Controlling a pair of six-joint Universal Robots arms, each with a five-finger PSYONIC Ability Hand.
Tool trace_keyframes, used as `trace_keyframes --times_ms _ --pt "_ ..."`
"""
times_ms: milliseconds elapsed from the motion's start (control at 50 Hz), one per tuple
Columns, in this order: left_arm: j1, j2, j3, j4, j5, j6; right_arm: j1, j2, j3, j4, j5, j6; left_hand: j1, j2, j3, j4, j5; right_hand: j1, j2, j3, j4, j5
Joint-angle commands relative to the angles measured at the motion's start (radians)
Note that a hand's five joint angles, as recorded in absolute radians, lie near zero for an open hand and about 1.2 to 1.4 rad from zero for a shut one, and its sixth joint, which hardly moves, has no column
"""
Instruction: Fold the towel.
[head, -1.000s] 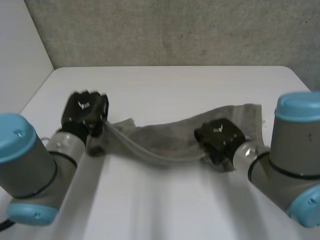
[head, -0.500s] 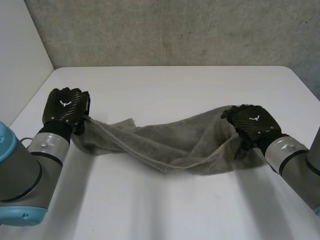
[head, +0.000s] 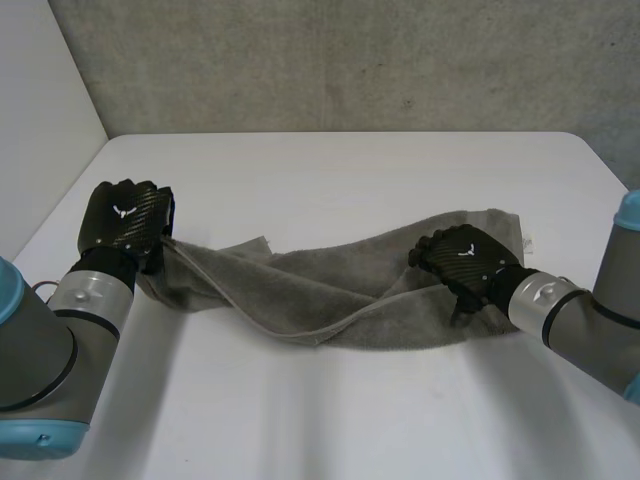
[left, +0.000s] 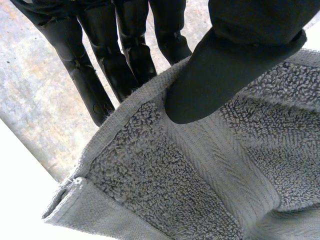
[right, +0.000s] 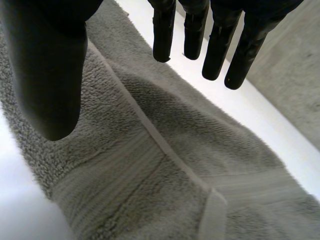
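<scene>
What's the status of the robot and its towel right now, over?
Left hand pinching towel at one end. Right hand open over other end. Towel rumpled, fold not done. Nothing in the way.

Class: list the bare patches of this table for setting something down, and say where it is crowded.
Free: the far table strip between towel and grey wall; the near strip between towel and arms. Crowded: the middle band, where the towel spans from left hand to right hand.

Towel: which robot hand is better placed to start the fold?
Left, probably. The left robot hand pinches the towel edge between thumb and fingers; the right robot hand is open above the other end.
</scene>
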Motion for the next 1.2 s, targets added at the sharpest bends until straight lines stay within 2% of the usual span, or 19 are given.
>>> trace_keyframes --times_ms 20,260,540,640,800,880,920,960,1020,1080,1120,1200 --pt "0.001 0.000 -0.003 0.010 -0.002 0.000 0.001 0.071 -0.125 0.120 -0.010 0.059 0.204 0.178 0.179 0.178 0.194 0.075 0.106 0.095 0.076 0.055" --pt "0.000 0.000 -0.003 0.013 0.000 0.000 0.001 0.192 -0.264 0.211 -0.010 0.112 0.204 0.178 0.179 0.178 0.194 0.152 0.182 0.171 0.152 0.131" --pt "0.003 0.000 -0.011 0.040 0.000 0.003 0.001 0.237 -0.290 0.235 -0.007 0.112 0.204 0.178 0.179 0.178 0.194 0.175 0.205 0.195 0.176 0.155" --pt "0.004 0.000 -0.015 0.045 0.002 0.003 0.001 0.245 -0.296 0.240 -0.004 0.112 0.204 0.178 0.179 0.178 0.194 0.278 0.308 0.297 0.278 0.258" --pt "0.008 0.001 -0.017 0.056 0.002 0.003 -0.002 0.237 -0.287 0.275 -0.012 0.104 0.204 0.178 0.179 0.178 0.194 0.574 0.604 0.594 0.574 0.554" --pt "0.008 0.000 -0.017 0.057 0.002 0.003 -0.006 0.237 -0.281 0.286 -0.015 0.098 0.204 0.178 0.179 0.178 0.194 0.578 0.608 0.597 0.578 0.557" --pt "0.009 0.001 -0.017 0.057 0.002 0.003 -0.006 0.236 -0.281 0.286 -0.016 0.096 0.204 0.178 0.179 0.178 0.194 0.536 0.567 0.556 0.537 0.516" --pt "0.009 0.001 -0.017 0.057 0.002 0.003 -0.008 0.236 -0.279 0.284 -0.018 0.096 0.204 0.178 0.179 0.178 0.194 0.393 0.423 0.412 0.393 0.373" --pt "0.008 0.001 -0.017 0.057 0.002 0.003 -0.010 0.236 -0.279 0.284 -0.018 0.096 0.204 0.178 0.179 0.178 0.194 0.398 0.429 0.418 0.399 0.378" --pt "0.008 0.001 -0.017 0.057 0.002 0.003 -0.011 0.236 -0.279 0.284 -0.018 0.098 0.204 0.178 0.179 0.178 0.194 0.522 0.552 0.541 0.522 0.501" --pt "0.008 0.001 -0.017 0.057 0.002 0.003 -0.014 0.234 -0.285 0.286 -0.015 0.098 0.204 0.178 0.179 0.178 0.194 0.954 0.984 0.973 0.954 0.934" --pt "0.008 0.001 -0.016 0.057 0.002 0.003 -0.029 0.205 -0.287 0.284 -0.018 0.112 0.204 0.178 0.179 0.178 0.194 1.014 1.044 1.033 1.014 0.994"
